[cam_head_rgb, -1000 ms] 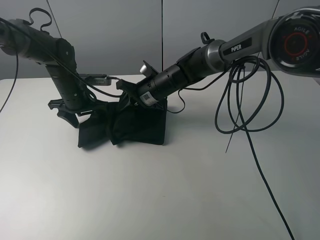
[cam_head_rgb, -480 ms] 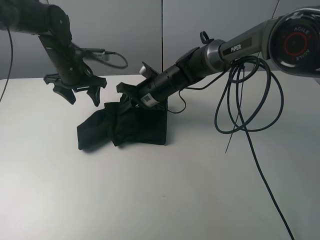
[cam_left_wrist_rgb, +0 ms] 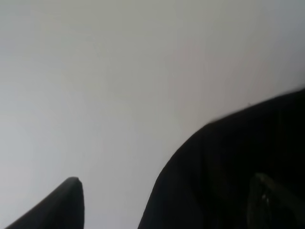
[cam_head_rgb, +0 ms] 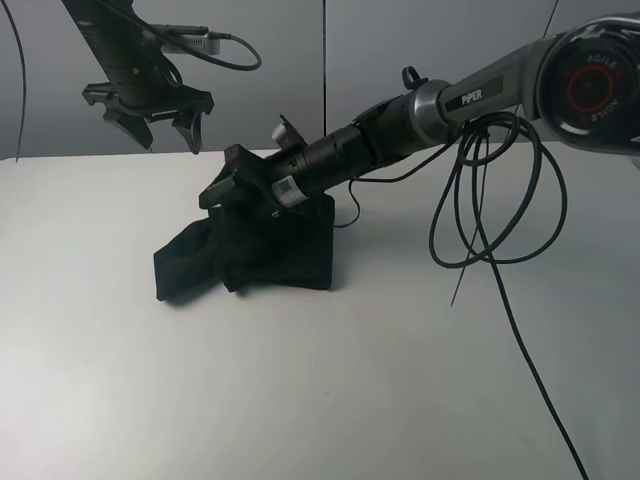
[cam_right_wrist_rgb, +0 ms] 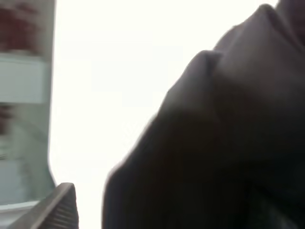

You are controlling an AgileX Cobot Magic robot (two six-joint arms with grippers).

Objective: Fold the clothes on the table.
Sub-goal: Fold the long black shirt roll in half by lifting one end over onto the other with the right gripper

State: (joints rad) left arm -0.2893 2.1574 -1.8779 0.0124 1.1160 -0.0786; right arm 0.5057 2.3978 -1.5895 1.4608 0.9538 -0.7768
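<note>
Exterior high view gives me the black T-shirt (cam_head_rgb: 270, 255) bunched in a rumpled heap on the white table (cam_head_rgb: 400, 380), left of the middle and toward the far edge; my left gripper (cam_head_rgb: 160, 128) hangs high above the table's far left side, jaws spread, holding nothing; my right gripper (cam_head_rgb: 225, 180) sits just over the heap's top edge, jaws apart; whether it touches the cloth I cannot tell.

The white, smooth bench (cam_head_rgb: 330, 380) fills the lower view, with rounded far corners. One thing lies on it: a black T-shirt (cam_head_rgb: 270, 255), bunched into a rumpled, partly folded heap, just under the right jaws and well below the left jaws.
</note>
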